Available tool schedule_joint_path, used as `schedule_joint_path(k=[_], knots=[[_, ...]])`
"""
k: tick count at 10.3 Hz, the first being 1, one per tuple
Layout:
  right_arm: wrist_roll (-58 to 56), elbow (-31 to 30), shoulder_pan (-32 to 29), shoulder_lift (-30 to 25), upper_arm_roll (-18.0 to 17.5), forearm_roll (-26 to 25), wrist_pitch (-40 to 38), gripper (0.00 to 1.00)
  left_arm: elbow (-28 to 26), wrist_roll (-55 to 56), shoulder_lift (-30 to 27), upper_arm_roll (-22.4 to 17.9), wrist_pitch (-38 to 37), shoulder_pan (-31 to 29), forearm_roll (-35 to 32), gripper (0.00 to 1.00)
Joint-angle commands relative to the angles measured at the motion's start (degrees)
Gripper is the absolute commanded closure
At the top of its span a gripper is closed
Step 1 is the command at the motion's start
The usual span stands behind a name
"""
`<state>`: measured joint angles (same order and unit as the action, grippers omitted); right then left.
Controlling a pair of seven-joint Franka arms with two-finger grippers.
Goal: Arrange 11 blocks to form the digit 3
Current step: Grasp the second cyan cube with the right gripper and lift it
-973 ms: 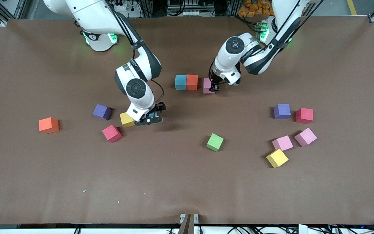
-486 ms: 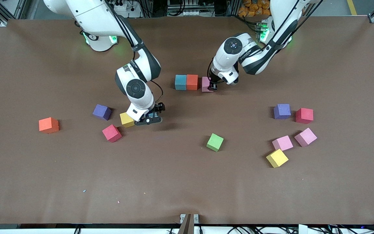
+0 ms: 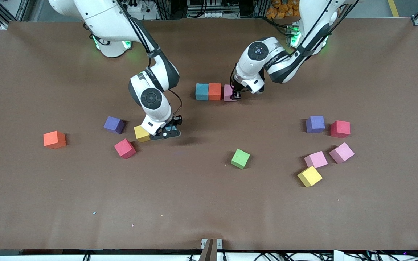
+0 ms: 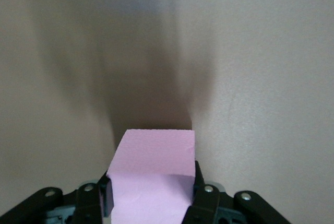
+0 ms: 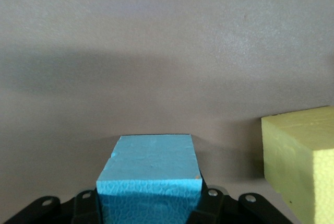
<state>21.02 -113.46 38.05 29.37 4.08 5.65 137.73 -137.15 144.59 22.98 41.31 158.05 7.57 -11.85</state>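
A teal block (image 3: 201, 91) and an orange block (image 3: 214, 91) stand side by side in a row at mid-table. A pink block (image 3: 228, 92) sits on the table close beside the orange one, and my left gripper (image 3: 235, 95) is shut on it; in the left wrist view the pink block (image 4: 154, 156) fills the space between the fingers (image 4: 202, 182). My right gripper (image 3: 165, 133) is low over the table beside a yellow block (image 3: 141, 133) and is shut on a second teal block (image 5: 148, 174), which the hand mostly hides in the front view.
Loose blocks toward the right arm's end: purple (image 3: 114, 125), red (image 3: 125, 148), orange (image 3: 54, 139). A green block (image 3: 240, 158) lies mid-table. Toward the left arm's end lie purple (image 3: 315, 124), red (image 3: 340, 129), two pink (image 3: 315, 159) (image 3: 341, 152) and yellow (image 3: 309, 176).
My left gripper has slid the pink block toward the orange block, closing most of the gap. My right gripper has shut on the teal block beside the yellow one.
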Motion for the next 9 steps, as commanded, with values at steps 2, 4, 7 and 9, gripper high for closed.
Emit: schedule_joint_path(k=[2,4,7,9], knots=[[8.47,1.66,3.41,-1.94,-0.83,0.86,-1.76,1.0,1.0,2.27,0.75,-3.61,0.68,3.86,-0.63,1.0],[17.34,1.66,6.15,-2.82,-2.14,2.78,-1.76,1.0,2.05,2.97,1.54,-3.7,0.68,4.47,-0.63,1.0],[26.07,2.19,10.72,-2.65,-3.03,3.76,-1.76,1.0,2.41,3.94,1.63,-3.7,0.68,5.18,-0.72,1.0],[28.27,2.1,12.04,-2.39,-2.94,3.76,-1.24,1.0,2.41,3.94,1.63,-3.7,0.68,5.18,-0.9,1.0]])
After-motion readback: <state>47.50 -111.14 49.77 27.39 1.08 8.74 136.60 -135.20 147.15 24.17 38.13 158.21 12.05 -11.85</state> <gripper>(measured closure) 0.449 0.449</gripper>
